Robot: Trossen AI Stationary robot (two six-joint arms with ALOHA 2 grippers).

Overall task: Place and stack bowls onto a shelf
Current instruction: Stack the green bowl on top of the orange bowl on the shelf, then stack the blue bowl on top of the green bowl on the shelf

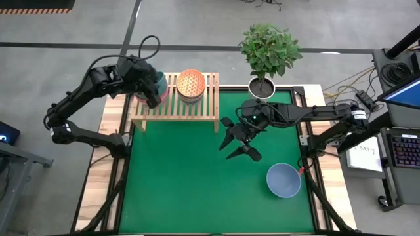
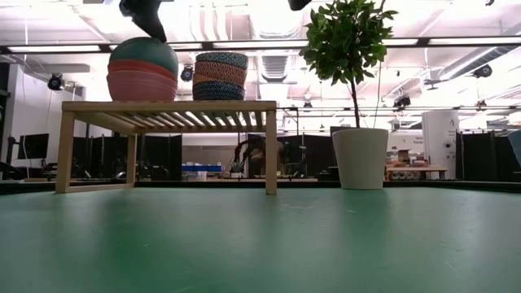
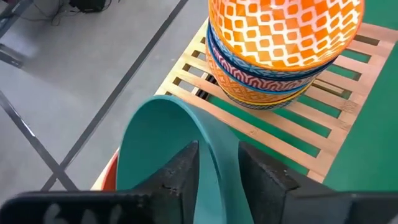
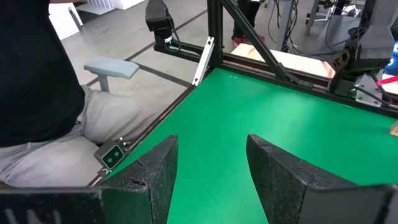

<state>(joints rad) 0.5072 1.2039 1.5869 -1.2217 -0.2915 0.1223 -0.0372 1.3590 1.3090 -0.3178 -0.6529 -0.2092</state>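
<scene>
While the left gripper (image 3: 217,171) straddles the dark teal bowl's (image 3: 165,146) rim, fingers apart, it should close on the rim again and set the tilted bowl level in the stack on the light-wood slatted shelf (image 1: 197,108).

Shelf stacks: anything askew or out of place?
The dark teal bowl sits tilted. On the light-wood slatted shelf, the patterned bowl stack sits level. The left gripper straddles the dark teal bowl's rim on the pink-red stack. One slate-blue bowl remains on the green table.
</scene>
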